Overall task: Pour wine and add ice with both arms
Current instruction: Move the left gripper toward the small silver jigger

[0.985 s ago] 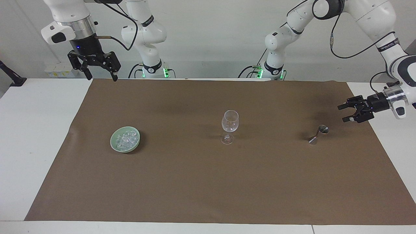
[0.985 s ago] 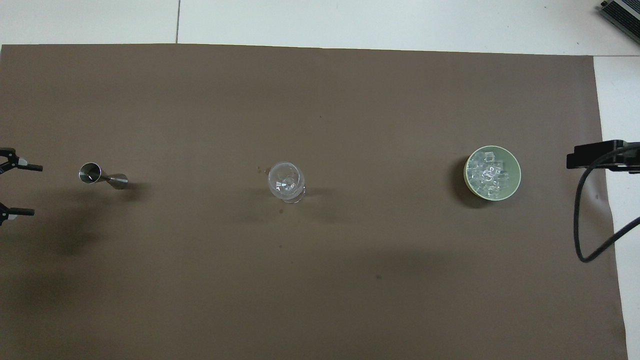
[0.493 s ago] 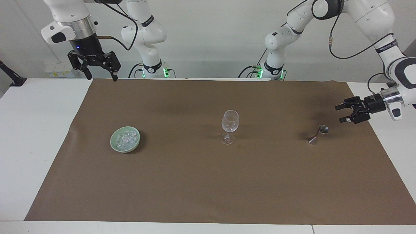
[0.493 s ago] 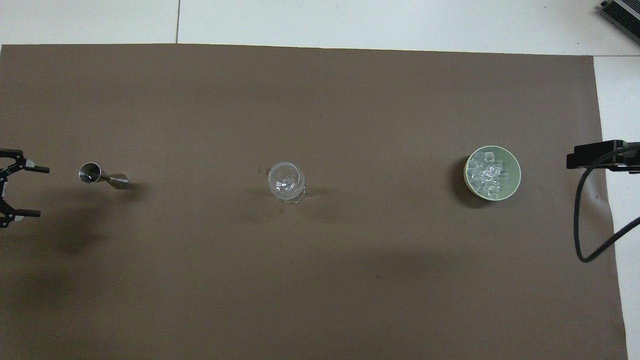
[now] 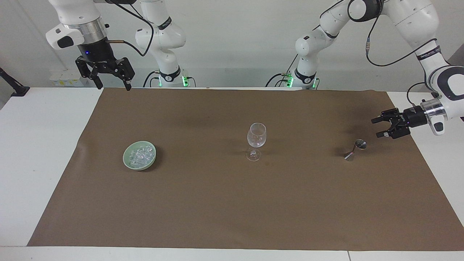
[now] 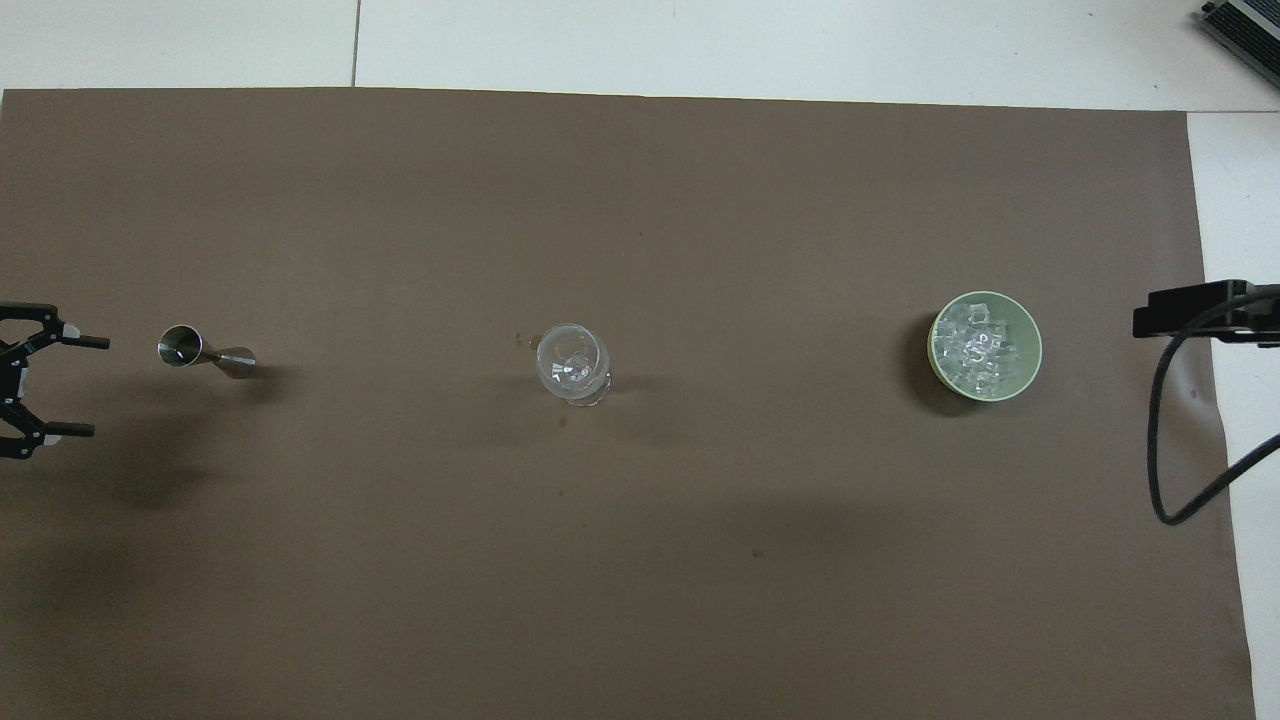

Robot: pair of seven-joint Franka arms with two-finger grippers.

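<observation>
Brown paper (image 5: 232,203) covers most of the white bench (image 5: 40,152), reaching nearly to both of its long edges. Going from the right arm's end to the left arm's end: the right gripper (image 5: 108,84) hangs raised on a vertical wrist near the middle of the paper's edge at that end of the bench, its fingers spread wide with nothing between them; this arm waits. In the overhead view only a dark piece of it (image 6: 1195,308) shows, at the bench's right-arm end edge. Toward that same end, about midway between the two long edges, sits a pale green bowl (image 5: 127,162), and the ice (image 5: 142,154) lies heaped inside it as a pile of small clear chunks, also plain from above (image 6: 975,348) within the bowl's rim (image 6: 1032,352). At the middle of the bench a clear stemmed wine glass (image 5: 256,137) stands upright on the paper, well apart from the bowl. Nearer the left arm's end stands a small steel jigger (image 5: 355,149), tilted in both views, with its mouth turned up toward the end edge (image 6: 182,346). Just past it, over the paper's end edge, the left gripper (image 5: 377,127) is held sideways, low above the surface, pointing at the jigger but clear of it; its two fingers are parted and hold nothing (image 6: 85,386).
</observation>
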